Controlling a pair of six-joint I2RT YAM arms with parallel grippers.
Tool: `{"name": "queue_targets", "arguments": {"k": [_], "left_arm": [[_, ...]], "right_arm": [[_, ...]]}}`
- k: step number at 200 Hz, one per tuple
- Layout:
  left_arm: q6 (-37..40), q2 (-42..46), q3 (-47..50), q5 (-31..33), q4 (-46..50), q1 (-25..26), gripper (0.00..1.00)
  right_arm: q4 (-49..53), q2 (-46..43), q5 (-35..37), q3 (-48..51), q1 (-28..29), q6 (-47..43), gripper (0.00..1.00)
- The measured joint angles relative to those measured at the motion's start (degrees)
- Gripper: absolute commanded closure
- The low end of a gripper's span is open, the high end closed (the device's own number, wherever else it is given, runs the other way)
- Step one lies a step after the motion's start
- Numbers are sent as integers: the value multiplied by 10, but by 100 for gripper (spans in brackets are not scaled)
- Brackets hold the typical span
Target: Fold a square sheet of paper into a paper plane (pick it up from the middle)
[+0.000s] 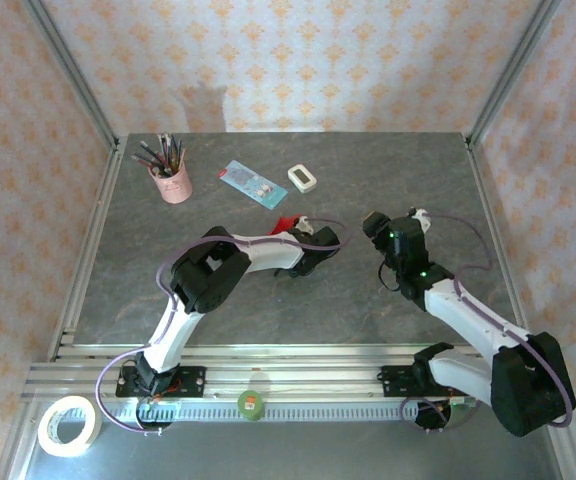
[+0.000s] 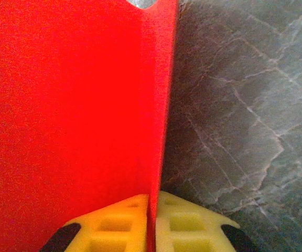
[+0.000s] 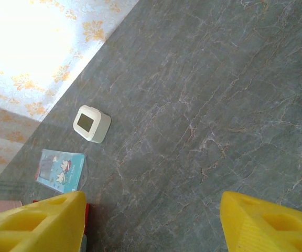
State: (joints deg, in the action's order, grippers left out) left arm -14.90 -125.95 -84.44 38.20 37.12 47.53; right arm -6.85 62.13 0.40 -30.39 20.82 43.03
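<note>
Fingers of left gripper (image 2: 152, 202) pinch red paper (image 2: 62, 105) edge | right gripper (image 3: 152, 210) fingers apart, empty | right wrist: white block (image 3: 92, 124) at ten o'clock

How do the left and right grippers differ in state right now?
The left gripper has its jaws nearly together, pinching the red paper between them. The right gripper stands wide open with nothing between its jaws. The left gripper sits right against the paper, while the right gripper hangs over the table, touching nothing. Both have yellow fingers.
</note>
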Motion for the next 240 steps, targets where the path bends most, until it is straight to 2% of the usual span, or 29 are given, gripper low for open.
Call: {"name": "queue_targets", "arguments": {"k": [30, 51, 89, 122, 168, 196, 208, 240], "left_arm": [[-2, 5, -2, -7, 5, -3, 76], [-14, 16, -1, -37, 5, -9, 70], [-52, 63, 28, -155, -43, -5, 61], [-91, 110, 69, -247, -88, 8, 57], [-113, 208, 138, -375, -156, 22, 53], [-123, 270, 172, -420, -193, 25, 51], [-128, 294, 187, -435, -209, 17, 51], [-162, 349, 253, -472, -272, -47, 50]], "right_arm": [[0, 7, -9, 0, 0, 4, 32], [0, 11, -13, 0, 0, 5, 32], [-1, 17, -15, 0, 0, 9, 32], [-1, 21, -14, 0, 0, 16, 31], [-5, 21, -15, 1, 0, 18, 18], [-31, 20, -20, 6, 0, 19, 6], [-46, 16, -22, 15, 0, 18, 0], [-86, -3, -35, 49, 0, 19, 0]]}}
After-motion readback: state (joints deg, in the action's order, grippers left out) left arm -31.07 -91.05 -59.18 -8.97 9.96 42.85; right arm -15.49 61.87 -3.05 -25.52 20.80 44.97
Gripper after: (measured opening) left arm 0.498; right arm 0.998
